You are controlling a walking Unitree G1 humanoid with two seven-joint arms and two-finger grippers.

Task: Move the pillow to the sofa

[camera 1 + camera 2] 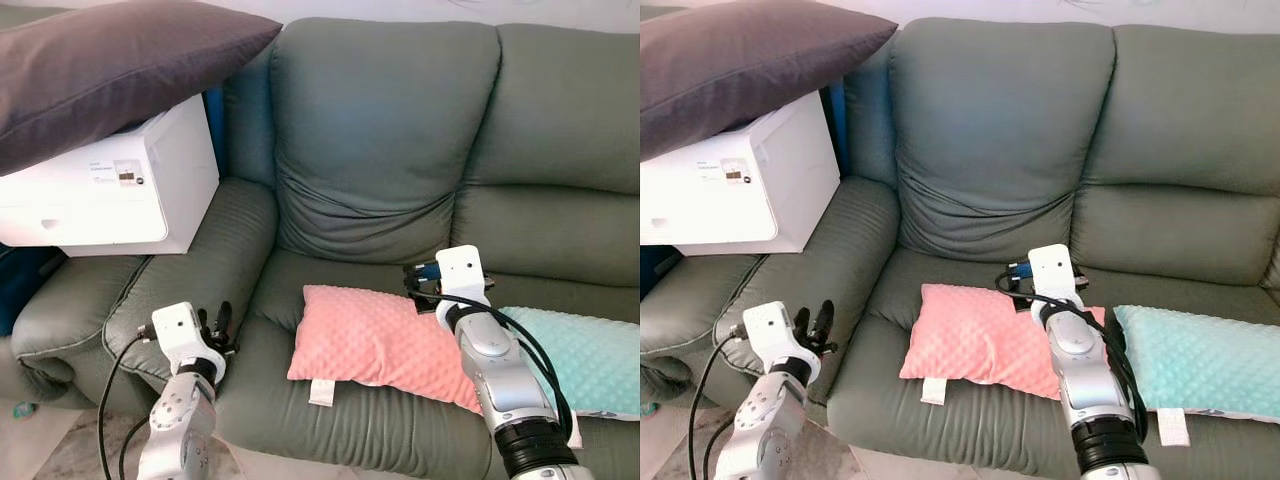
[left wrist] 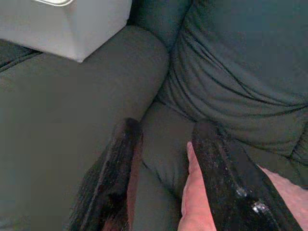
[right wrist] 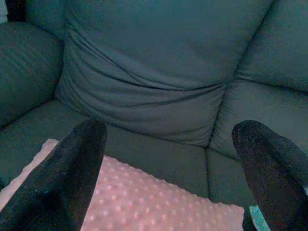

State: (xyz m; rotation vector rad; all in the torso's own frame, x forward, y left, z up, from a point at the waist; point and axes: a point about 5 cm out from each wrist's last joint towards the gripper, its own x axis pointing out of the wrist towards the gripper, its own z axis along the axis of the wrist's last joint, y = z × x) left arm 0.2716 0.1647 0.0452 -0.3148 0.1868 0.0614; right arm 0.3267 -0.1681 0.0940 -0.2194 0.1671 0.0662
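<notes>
pink pillow: flat on the sofa seat cushion, tag at its front edge. By the task sentence it looks already placed, judging only from how it lies.
pillow axis: long axis runs across the seat, left-right, parallel to the backrest.
right gripper: hovering over the pillow's rear edge, fingers spread wide, nothing between them. Pillow lies directly below and between the fingers; backrest straight ahead of the tips.
left gripper: over the seat's left end by the armrest, fingers at a narrow-to-medium gap, holding nothing. Pillow's left corner sits just beside and partly under the right-hand finger in the wrist view.
nearer arm: right. It is above the pillow; the left only reaches the pillow's corner.
key relation: pillow under the right fingers, its long axis crossing the finger gap. A regrasp would mean dropping straight down and pinching the rear edge; a retreat means pulling back clear of the fabric.
teal pillow: on the seat just beside the pink one, on the robot's right. Keep clear.
dark grey cushion: on top of a white box that rests on the armrest, well apart from both grippers.
risk: soft dimpled fabric may snag on the fingers on withdrawal.
stage guess: release done or near done.
</notes>
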